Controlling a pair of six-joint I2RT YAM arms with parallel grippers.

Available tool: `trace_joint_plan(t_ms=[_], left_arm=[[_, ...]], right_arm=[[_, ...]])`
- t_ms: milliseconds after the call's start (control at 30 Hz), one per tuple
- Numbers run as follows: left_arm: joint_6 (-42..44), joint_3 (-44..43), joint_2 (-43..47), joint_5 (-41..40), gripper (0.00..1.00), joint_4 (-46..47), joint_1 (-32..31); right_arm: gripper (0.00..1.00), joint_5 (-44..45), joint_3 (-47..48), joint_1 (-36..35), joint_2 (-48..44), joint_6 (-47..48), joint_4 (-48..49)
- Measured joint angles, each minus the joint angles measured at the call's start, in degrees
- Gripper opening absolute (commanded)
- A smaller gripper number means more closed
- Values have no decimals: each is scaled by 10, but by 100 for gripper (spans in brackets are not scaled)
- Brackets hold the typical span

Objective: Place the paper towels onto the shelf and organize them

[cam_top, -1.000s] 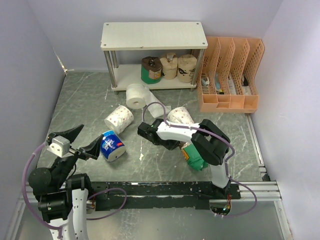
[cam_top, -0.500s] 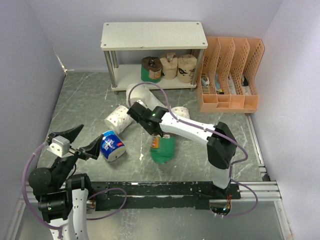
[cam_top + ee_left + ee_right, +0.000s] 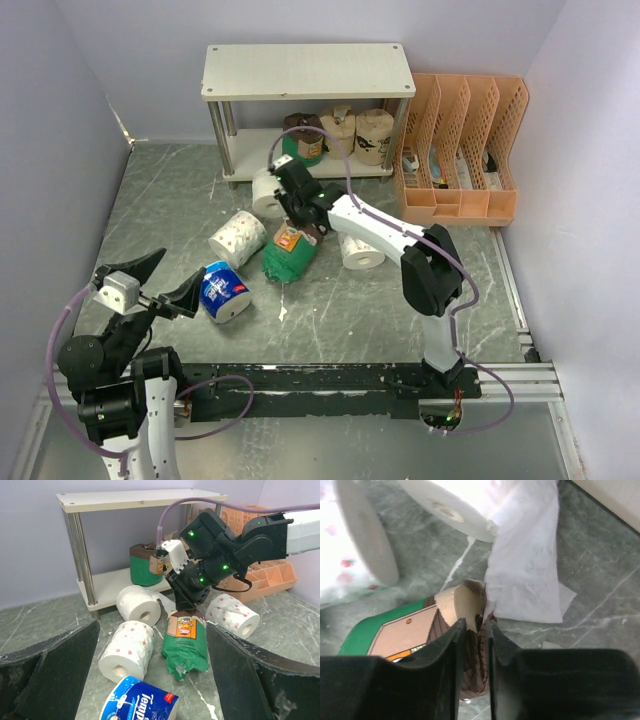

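My right gripper (image 3: 299, 232) (image 3: 475, 625) is opening around the brown twisted top of the green-wrapped roll (image 3: 288, 256) (image 3: 186, 645) (image 3: 395, 630). That roll is tilted just in front of the shelf (image 3: 307, 72), by the plain white roll (image 3: 270, 190) and its loose sheet (image 3: 525, 570). Patterned rolls lie to the left (image 3: 237, 238) and to the right (image 3: 360, 248). A blue-white roll (image 3: 225, 292) (image 3: 137, 702) lies before my open left gripper (image 3: 170, 280) (image 3: 152, 677). The shelf's lower board holds a green roll (image 3: 302, 140) and two tan rolls (image 3: 357, 132).
An orange perforated file organizer (image 3: 460, 150) stands right of the shelf against the back wall. Purple walls close in the left, back and right sides. The shelf's top board (image 3: 140, 500) carries nothing.
The right arm has carried the green-wrapped roll from the front right, leftward across the table and then back toward the shelf. The left arm and the other rolls stayed put.
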State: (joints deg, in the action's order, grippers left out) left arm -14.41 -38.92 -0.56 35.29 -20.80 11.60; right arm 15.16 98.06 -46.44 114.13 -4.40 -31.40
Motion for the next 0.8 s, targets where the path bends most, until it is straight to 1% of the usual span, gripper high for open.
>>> trace_joint_plan(t_ms=[33,67,100,133,333,600,700,800], left_arm=[[0,0,0,1,99,0,0],[0,1,0,2,99,1,1],[0,2,0,4,99,3,2],[0,4,0,6,99,5,3],[-1,10,0,16,99,9,7],[-2,12,0,25,99,13,17],[-2,12,0,25,99,13,20],[-2,12,0,27,99,14,22]], right_arm=[[60,-14,-9,9,0,-4,12],[67,-26,-22,20,-1,-6,26],[73,-39,-36,30,-3,-9,42],[75,-59,-56,42,-6,-11,61],[78,-183,-157,91,-49,-35,161],[80,-363,-223,181,-56,-82,235],[84,-449,-253,209,-57,-113,282],[85,-526,-278,228,-57,-156,349]])
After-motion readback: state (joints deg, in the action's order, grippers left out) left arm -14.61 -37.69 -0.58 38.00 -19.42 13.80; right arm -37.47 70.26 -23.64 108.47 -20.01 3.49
